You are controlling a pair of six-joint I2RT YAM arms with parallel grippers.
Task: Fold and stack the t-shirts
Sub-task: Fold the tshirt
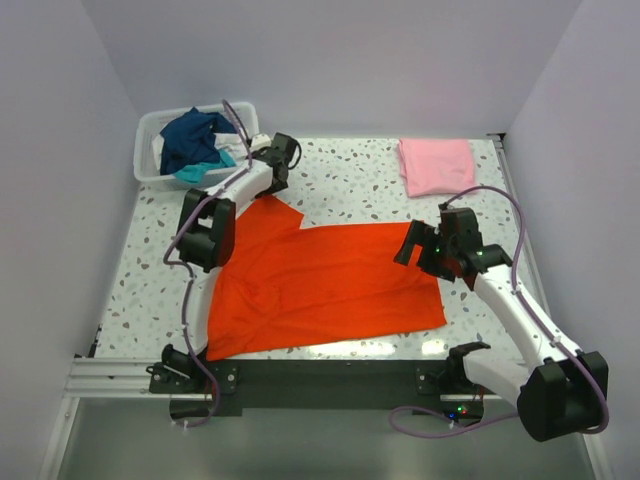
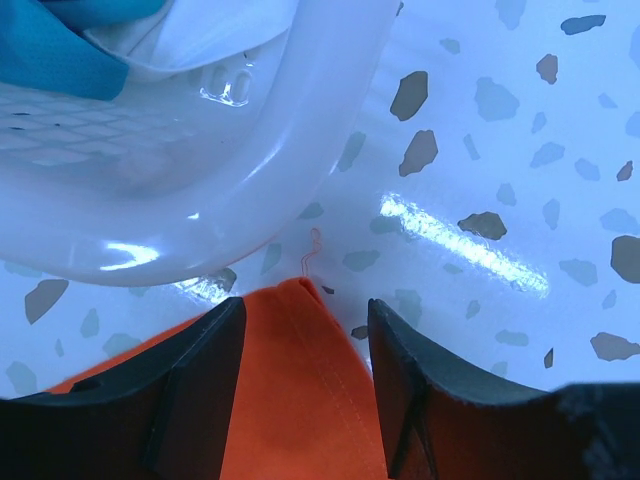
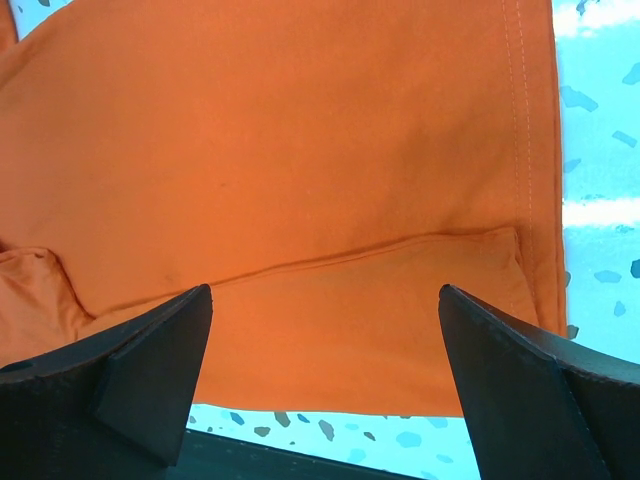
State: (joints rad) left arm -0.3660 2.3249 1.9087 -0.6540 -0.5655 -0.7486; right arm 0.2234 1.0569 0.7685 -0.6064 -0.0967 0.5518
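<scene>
L gripper [image 2: 305, 330] straddles orange-red shirt [image 1: 330, 275] corner — R gripper [image 3: 325, 300] spread wide above it.

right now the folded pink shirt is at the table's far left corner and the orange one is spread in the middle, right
Wrong side: the top view shows the pink shirt at the far right corner. The orange shirt is spread in the middle.

— What are the surfaces like on your feed?
— I see the orange-red t-shirt [image 1: 330, 280] as soft matt cloth with a stitched hem. The table [image 1: 350, 180] is glossy, speckled like terrazzo, and it glares. The basket [image 2: 230, 190] is smooth, shiny, translucent white plastic.
</scene>
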